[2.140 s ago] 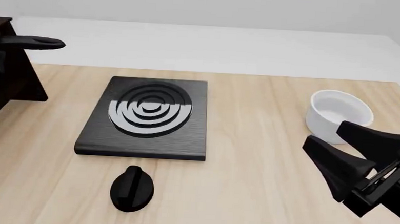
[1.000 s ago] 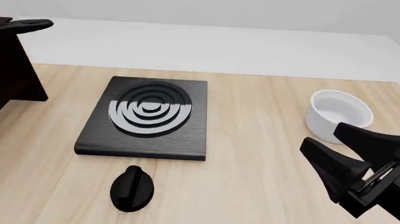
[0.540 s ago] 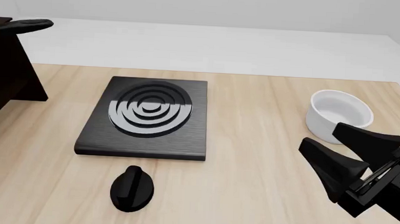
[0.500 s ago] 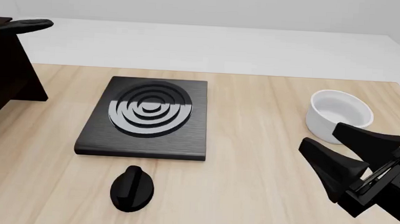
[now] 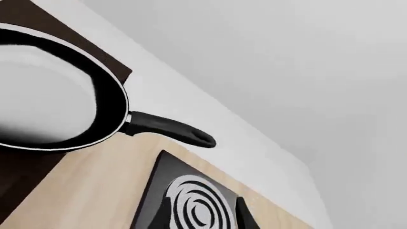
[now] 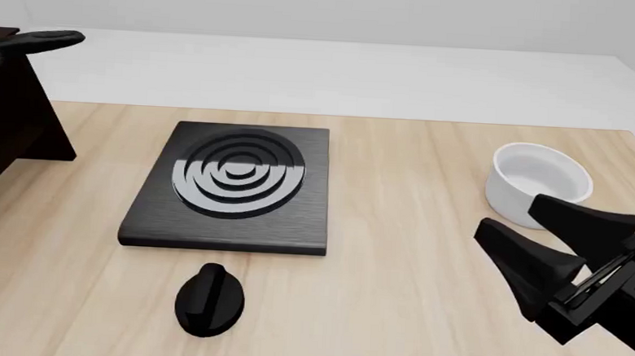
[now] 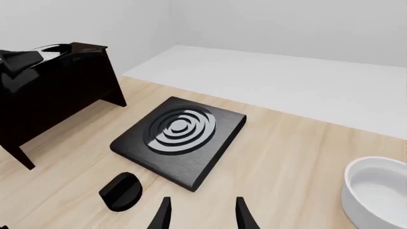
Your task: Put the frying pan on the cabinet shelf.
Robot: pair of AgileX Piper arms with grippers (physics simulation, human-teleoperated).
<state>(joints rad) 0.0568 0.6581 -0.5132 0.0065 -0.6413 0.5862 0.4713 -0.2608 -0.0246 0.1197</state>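
— Where are your arms?
— My right hand (image 6: 554, 243) hovers low over the surface (image 6: 402, 231), beside the white bowl (image 6: 538, 183), fingers spread, holding nothing. I can't see my left hand.
— And the frying pan (image 5: 51, 102)?
— It's sitting on top of the dark cabinet shelf (image 7: 54, 90), handle sticking out past the edge toward the stove plate (image 6: 233, 186).

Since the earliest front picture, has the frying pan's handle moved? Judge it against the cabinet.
Yes. The frying pan's handle has moved up and leftward, now sitting at the cabinet's top edge.
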